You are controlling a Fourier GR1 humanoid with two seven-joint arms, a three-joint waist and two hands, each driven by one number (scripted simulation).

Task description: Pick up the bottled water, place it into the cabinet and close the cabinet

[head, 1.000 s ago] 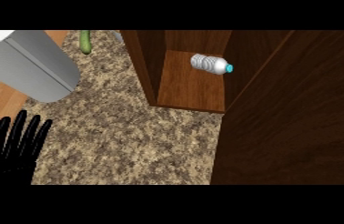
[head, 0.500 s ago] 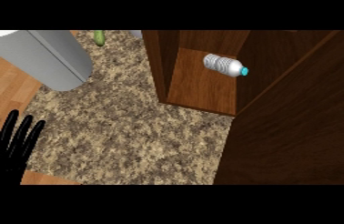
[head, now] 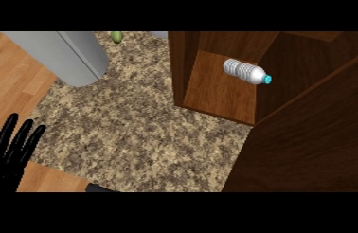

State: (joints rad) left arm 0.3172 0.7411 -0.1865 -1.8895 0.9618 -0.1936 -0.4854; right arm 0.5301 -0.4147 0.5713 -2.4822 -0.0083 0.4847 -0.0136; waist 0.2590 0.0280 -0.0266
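At the far left edge the left hand (head: 17,144) rests with fingers straight and spread, holding nothing, over wooden floor. A grey appliance (head: 67,54) stands on the speckled granite table (head: 140,132). Rightward, the bottled water (head: 246,71) lies on its side inside the open wooden cabinet (head: 217,90), blue cap pointing right, no label readable.

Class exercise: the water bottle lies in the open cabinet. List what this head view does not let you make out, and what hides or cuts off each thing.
- Right hand: shows nowhere in the head view.
- Left hand: only straight fingers show; the left edge cuts off the rest.
- Cabinet door: fills the right side, standing open, its far part cut off by the frame.
- Green object: cut by the top band, unidentifiable.
- Bottled water: label too small to read.
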